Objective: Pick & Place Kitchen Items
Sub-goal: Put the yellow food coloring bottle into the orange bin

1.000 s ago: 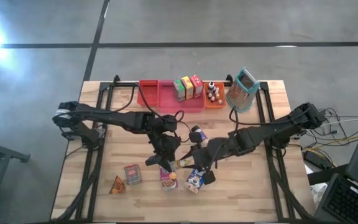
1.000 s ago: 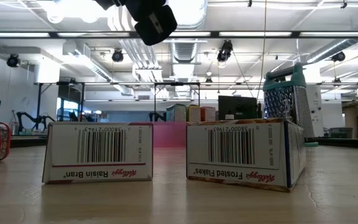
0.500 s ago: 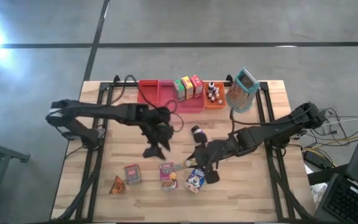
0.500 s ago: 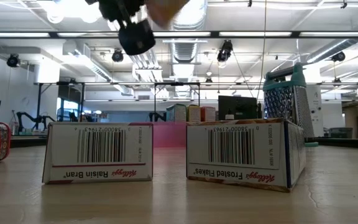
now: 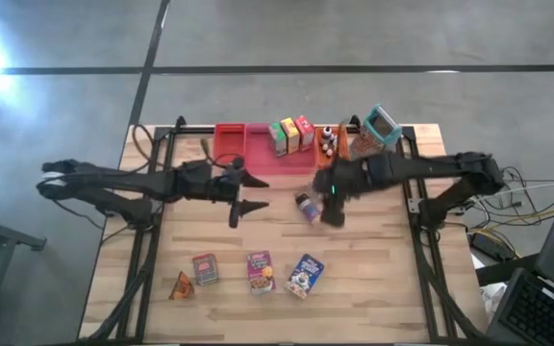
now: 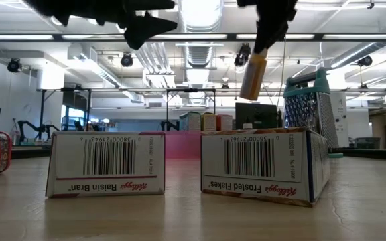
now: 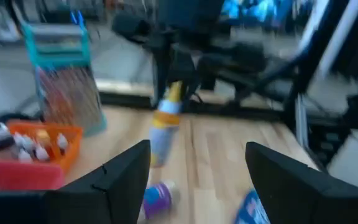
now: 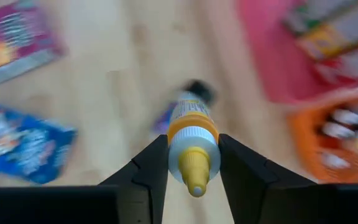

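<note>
The right claw (image 8: 194, 163) pinches a small yellow-capped bottle (image 8: 192, 138) and holds it in the air above the desk (image 5: 383, 279). Below this claw a dark-capped purple jar (image 5: 307, 207) lies on the wood. The left claw (image 5: 245, 193) is spread and empty, well apart from the bottle.

wooden table (image 5: 392, 288); red tray (image 5: 239, 146); orange bin (image 5: 332, 159); teal-framed grater (image 5: 381, 127)
</note>
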Controlling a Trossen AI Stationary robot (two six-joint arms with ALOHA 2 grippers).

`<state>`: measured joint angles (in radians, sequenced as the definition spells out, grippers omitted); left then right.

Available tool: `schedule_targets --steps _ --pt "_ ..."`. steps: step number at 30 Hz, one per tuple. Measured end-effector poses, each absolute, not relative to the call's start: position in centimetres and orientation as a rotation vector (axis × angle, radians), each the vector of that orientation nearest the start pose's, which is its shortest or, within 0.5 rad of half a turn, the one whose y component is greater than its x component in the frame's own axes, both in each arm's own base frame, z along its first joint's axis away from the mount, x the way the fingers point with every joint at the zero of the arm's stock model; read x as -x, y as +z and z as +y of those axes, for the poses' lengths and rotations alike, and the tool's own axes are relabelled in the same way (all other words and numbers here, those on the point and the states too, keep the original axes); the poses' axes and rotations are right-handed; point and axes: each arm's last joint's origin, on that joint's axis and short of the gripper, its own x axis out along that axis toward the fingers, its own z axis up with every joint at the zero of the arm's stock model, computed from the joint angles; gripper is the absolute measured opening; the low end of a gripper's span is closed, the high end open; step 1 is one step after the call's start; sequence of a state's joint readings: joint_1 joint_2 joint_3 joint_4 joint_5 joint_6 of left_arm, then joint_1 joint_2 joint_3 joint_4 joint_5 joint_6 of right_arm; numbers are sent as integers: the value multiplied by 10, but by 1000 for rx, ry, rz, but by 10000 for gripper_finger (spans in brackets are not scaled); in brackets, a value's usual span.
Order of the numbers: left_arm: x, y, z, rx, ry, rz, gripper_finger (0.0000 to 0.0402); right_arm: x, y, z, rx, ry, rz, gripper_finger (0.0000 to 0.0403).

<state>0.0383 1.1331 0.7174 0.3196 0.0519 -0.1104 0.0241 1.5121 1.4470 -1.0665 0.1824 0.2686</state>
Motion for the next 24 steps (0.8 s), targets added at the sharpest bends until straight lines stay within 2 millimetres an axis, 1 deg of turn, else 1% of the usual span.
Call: schedule_targets --steps 3,5,8,11,14,18,24 --pt "-246 276 9 115 11 17 268 -291 330 -35 -158 -380 1091 110" --pt "-242 269 9 123 14 -4 268 -288 334 -59 -195 -429 1081 111" --pt "-240 263 9 121 21 -34 268 -279 335 -91 -284 -474 1072 120" --pt "-239 262 9 105 22 -38 268 -270 330 -117 -338 -534 1087 122" --pt "-238 264 9 98 21 -46 268 -265 326 -133 -351 -568 1101 114" --pt "-239 265 9 89 22 -48 268 -268 317 -148 -351 -569 1131 111" --pt "-239 264 9 89 23 -40 268 -276 300 -160 -348 -565 1188 122"
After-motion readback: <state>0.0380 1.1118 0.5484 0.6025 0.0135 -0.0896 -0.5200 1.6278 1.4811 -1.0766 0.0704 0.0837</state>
